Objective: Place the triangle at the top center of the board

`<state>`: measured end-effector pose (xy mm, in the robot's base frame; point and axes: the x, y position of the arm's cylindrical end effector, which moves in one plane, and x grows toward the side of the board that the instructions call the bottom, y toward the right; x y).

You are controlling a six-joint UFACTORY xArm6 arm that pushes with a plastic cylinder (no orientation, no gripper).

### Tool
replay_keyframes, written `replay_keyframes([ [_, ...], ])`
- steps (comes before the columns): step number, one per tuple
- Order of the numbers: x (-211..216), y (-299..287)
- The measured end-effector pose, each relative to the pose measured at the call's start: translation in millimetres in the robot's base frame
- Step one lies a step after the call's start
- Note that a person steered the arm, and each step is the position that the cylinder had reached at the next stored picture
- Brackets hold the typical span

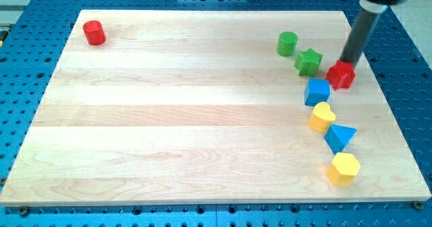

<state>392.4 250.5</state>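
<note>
The blue triangle (339, 137) lies near the board's right edge, in the lower half of the view. It sits between a yellow heart (322, 116) above it and a yellow hexagon (343, 168) below it. My tip (347, 63) is at the upper right, touching the top of a red star-like block (341, 75). The tip is well above the triangle, with a blue cube (316, 92) and the yellow heart between them.
A green cylinder (287, 44) and a green star (308, 61) stand left of my tip. A red cylinder (94, 32) stands at the top left corner. The wooden board (189, 119) lies on a blue perforated table.
</note>
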Motion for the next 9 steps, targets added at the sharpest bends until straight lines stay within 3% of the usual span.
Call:
replay_keyframes([
  [1, 7.5, -33.4],
  [2, 41.6, -12.1],
  [3, 98.0, -28.0],
  [4, 170.9, 11.2],
  [5, 184.1, -14.5],
  [8, 137.0, -156.3],
  [9, 168.1, -109.8],
])
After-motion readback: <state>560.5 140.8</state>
